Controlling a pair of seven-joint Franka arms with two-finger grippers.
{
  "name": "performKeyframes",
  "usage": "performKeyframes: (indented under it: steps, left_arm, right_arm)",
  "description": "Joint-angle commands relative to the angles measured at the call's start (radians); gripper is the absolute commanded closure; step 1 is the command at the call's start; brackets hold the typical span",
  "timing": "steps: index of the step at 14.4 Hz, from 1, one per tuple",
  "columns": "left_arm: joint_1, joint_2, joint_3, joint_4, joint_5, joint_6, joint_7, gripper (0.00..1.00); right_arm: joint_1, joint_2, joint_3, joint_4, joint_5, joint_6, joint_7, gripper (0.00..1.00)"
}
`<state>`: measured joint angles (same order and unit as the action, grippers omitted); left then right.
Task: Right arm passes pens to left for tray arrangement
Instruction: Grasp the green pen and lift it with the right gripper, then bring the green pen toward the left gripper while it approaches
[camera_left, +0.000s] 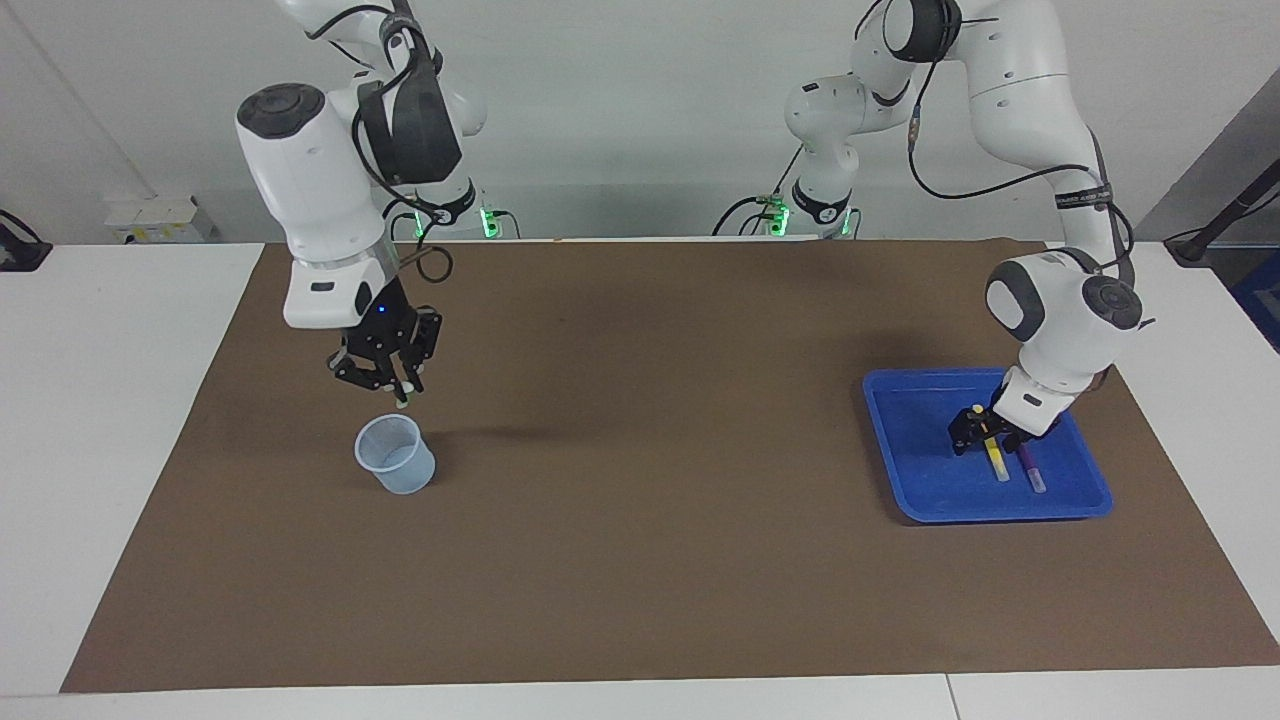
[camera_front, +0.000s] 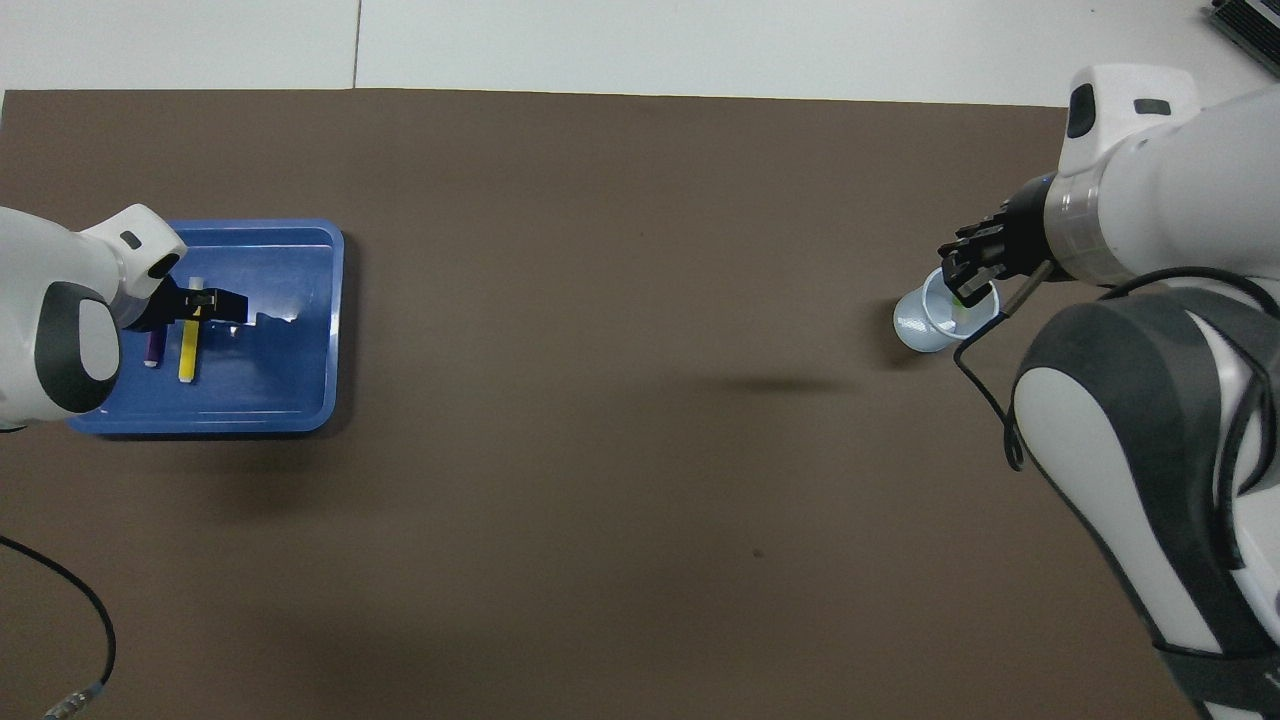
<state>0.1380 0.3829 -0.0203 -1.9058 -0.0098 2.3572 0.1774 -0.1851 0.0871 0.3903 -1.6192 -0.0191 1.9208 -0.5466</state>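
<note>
My right gripper (camera_left: 388, 378), with its blue light on, is shut on the green pen (camera_left: 403, 398) and holds it upright just above a translucent cup (camera_left: 396, 455). In the overhead view the right gripper (camera_front: 968, 278) is over the cup's rim (camera_front: 925, 325). The blue tray (camera_left: 920, 470) lies at the left arm's end of the table. The yellow pen (camera_left: 998, 462) and the purple pen (camera_left: 1033, 472) lie side by side in it. My left gripper (camera_left: 985, 432) is low in the tray, over the yellow pen's upper end. The overhead view also shows the tray (camera_front: 290, 380), yellow pen (camera_front: 187, 355), purple pen (camera_front: 152, 348) and left gripper (camera_front: 205, 305).
A brown mat (camera_left: 640, 500) covers most of the white table. The cup stands toward the right arm's end and the tray toward the left arm's end. The left arm's own cable hangs in the air above the mat.
</note>
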Motion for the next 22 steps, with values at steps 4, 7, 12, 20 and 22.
performKeyframes:
  steps: [4,7,12,20,22]
  left_arm:
    - [0.008,-0.012,-0.003,-0.01,0.019,0.001,0.007,0.03]
    - [0.006,-0.016,-0.004,-0.009,0.019,-0.01,0.007,0.02]
    - [-0.028,-0.062,-0.001,-0.009,0.019,-0.046,0.005,0.02]
    - [-0.032,-0.116,-0.012,-0.004,0.008,-0.123,-0.129,0.02]
    - [-0.049,-0.137,-0.02,0.013,-0.007,-0.197,-0.272,0.04]
  right_arm:
    - [-0.005,0.006,0.068,0.105,0.09,-0.13,0.259,1.0]
    - [0.007,-0.003,0.096,0.099,0.097,-0.135,0.391,1.0]
    - [0.01,-0.003,0.096,0.102,0.255,-0.12,0.741,1.0]
    - [0.137,-0.052,0.101,-0.003,0.413,0.07,1.264,1.0]
    - [0.171,-0.058,0.101,-0.031,0.441,0.144,1.379,1.0]
